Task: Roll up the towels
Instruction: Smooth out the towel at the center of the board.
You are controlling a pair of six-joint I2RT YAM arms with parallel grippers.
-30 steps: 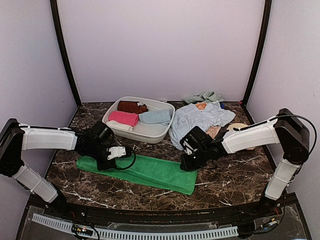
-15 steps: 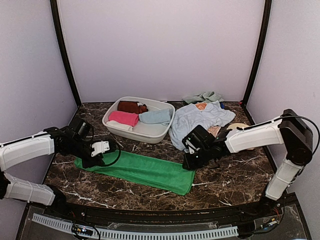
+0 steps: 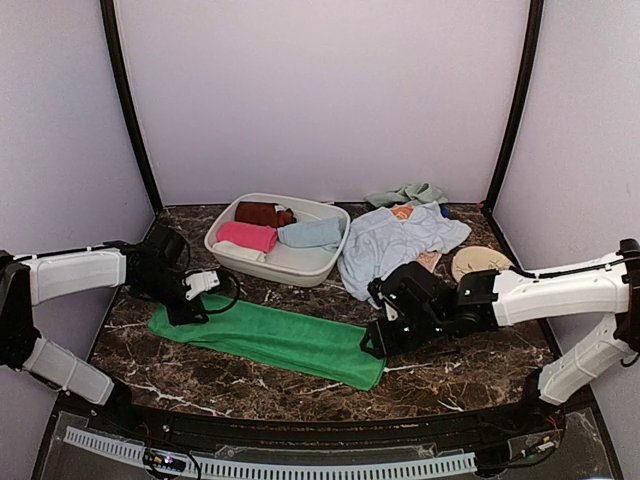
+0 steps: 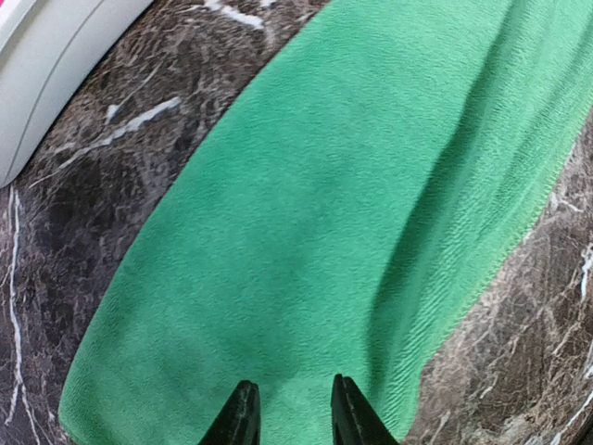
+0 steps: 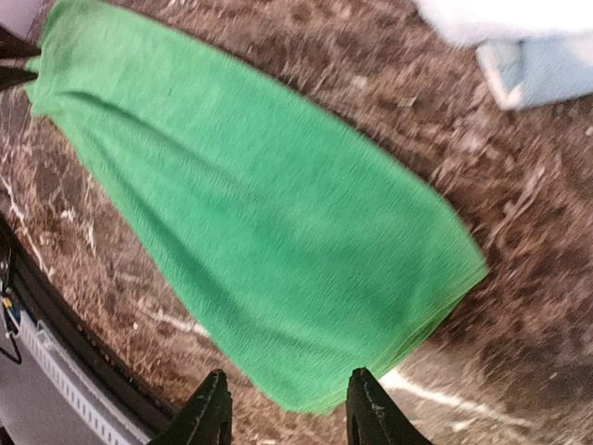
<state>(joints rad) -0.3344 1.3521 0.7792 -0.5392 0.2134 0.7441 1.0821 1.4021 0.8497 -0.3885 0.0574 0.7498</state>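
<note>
One green towel (image 3: pixel 270 340) stretches from left claw (image 4: pixel 292 382) to right claw (image 5: pixel 289 375).

A long towel (image 3: pixel 270 340) lies flat across the front of the table (image 3: pixel 460 375), its right end nearer the front edge. The left gripper (image 3: pixel 186 314) is over its left end, the right gripper (image 3: pixel 372 346) at its right end. Behind it, left of centre, a basin (image 3: pixel 295 266) holds rolled towels (image 3: pixel 248 236). Right of the basin lies a heap of towels (image 3: pixel 400 235), and a disc (image 3: pixel 472 262) lies just right of the heap.
</note>
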